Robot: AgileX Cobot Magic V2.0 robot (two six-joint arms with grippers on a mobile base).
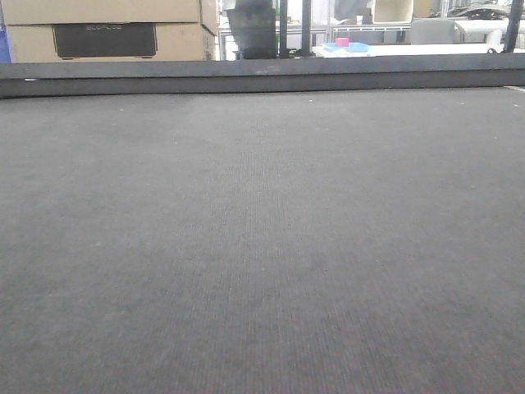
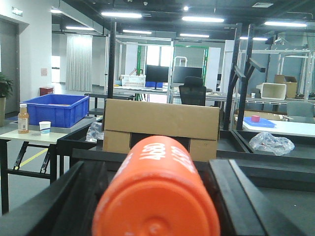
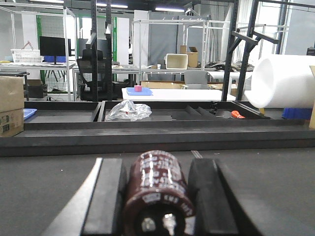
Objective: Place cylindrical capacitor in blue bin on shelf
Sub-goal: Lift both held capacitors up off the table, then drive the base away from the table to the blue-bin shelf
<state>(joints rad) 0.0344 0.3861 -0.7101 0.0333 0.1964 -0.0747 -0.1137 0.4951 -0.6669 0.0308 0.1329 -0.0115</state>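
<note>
**Capacitor held in my right jaws, shelf not in view**

Capacitor (image 3: 157,191): a dark brown cylinder with a glossy printed sleeve. It lies lengthwise in my right gripper (image 3: 157,163), terminal end toward the wrist camera and far end pointing out over the grey table (image 1: 262,246). My right jaws are closed to the body's width, with one black pad (image 3: 110,196) on each flank. My left gripper (image 2: 157,164) is closed in the same way on an orange cylinder (image 2: 157,196) with white lettering. I cannot tell whether that one also belongs to the task.

Beyond the table edge stand black trays (image 3: 147,115) and a cardboard box (image 2: 162,120). A blue crate (image 2: 54,109) sits on a far table in the left wrist view. No steel shelf appears in any view, so I cannot say that this crate is the target bin.

Risks, as I judge them:
- **Slip or roll:** flat pads on a round, slick sleeve give only a narrow line of contact. A quick swing or a tilt of the wrist could let the body slide forward out of the jaws.
- **Snag:** a low carry could catch the projecting end on the raised rail at the table's far edge.
- **Wrong drop:** with the shelf out of sight, I could release into the wrong blue container.
</note>
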